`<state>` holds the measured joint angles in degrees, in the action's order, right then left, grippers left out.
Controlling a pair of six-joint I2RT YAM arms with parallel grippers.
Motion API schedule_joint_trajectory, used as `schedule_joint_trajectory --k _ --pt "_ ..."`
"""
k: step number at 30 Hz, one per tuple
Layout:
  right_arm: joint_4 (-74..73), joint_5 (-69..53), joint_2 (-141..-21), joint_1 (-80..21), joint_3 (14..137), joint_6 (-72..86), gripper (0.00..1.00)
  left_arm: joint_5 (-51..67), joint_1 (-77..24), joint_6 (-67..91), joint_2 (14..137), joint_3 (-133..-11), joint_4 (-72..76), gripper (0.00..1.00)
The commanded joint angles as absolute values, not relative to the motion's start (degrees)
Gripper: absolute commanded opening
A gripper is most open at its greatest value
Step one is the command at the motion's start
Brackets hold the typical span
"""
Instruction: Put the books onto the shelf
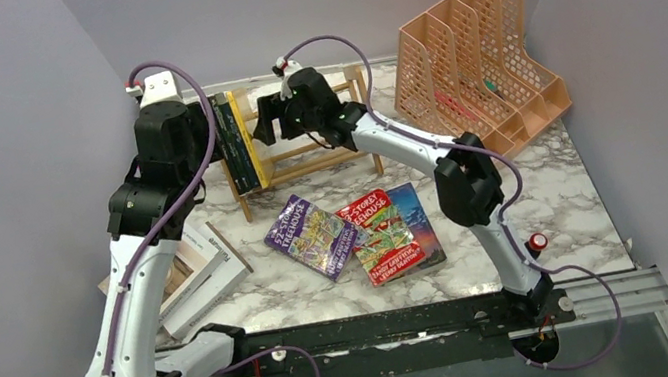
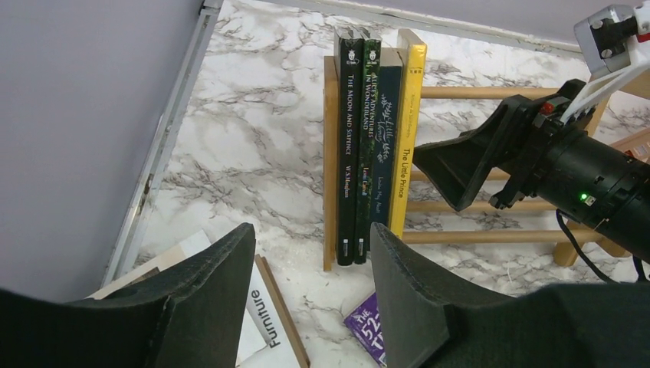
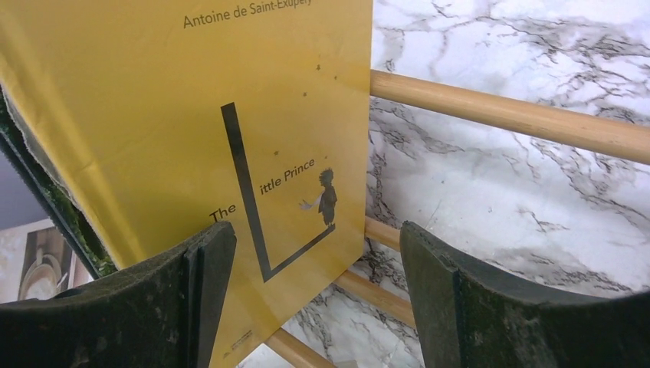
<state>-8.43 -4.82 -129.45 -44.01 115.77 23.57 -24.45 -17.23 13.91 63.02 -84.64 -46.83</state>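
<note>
The light-wood shelf (image 1: pixel 325 154) stands at the back of the marble table. At its left end stand two black books (image 2: pixel 349 146), a dark blue one (image 2: pixel 387 153) and a yellow book (image 2: pixel 410 138). My left gripper (image 2: pixel 306 261) hangs open above the table in front of them, holding nothing. My right gripper (image 3: pixel 314 261) is open inside the shelf, its left finger (image 3: pixel 195 299) against the yellow book's cover (image 3: pixel 230 115), a rail (image 3: pixel 506 115) behind. A purple book (image 1: pixel 310 236), a red book (image 1: pixel 380 235) and a blue book (image 1: pixel 421 220) lie flat mid-table. White books (image 1: pixel 211 269) lie at the left.
A peach mesh file organiser (image 1: pixel 477 60) stands at the back right. A small red-capped object (image 1: pixel 537 242) sits by the right arm's base. Grey walls close in on three sides. My left arm (image 1: pixel 135 270) reaches over the white books.
</note>
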Motion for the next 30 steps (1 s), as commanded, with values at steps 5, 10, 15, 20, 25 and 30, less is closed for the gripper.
schedule_joint_trajectory --k 5,10,15,20,25,30 --pt "-5.50 -13.49 -127.43 -44.56 113.98 22.04 0.85 -21.89 -16.97 13.13 62.13 -84.63 -46.76 0.59" --pt "-8.21 -3.78 -120.13 -44.73 107.90 24.54 0.81 -22.33 -16.96 12.40 61.92 -87.27 -46.79 0.61" --pt "-8.56 -0.75 -111.55 -47.77 99.62 24.79 0.80 -23.59 -16.96 12.49 61.66 -91.38 -46.83 0.62" --pt "-7.39 -1.35 -106.50 -53.36 92.69 25.47 0.80 -23.28 -17.02 12.83 60.52 -94.33 -46.71 0.63" --pt "-6.51 -2.18 -107.17 -60.56 92.45 24.20 0.80 -22.84 -16.96 13.73 57.60 -94.98 -46.54 0.65" --pt "-6.87 -2.53 -112.89 -66.09 96.54 26.38 0.80 -23.28 -16.99 13.80 55.29 -95.95 -46.27 0.67"
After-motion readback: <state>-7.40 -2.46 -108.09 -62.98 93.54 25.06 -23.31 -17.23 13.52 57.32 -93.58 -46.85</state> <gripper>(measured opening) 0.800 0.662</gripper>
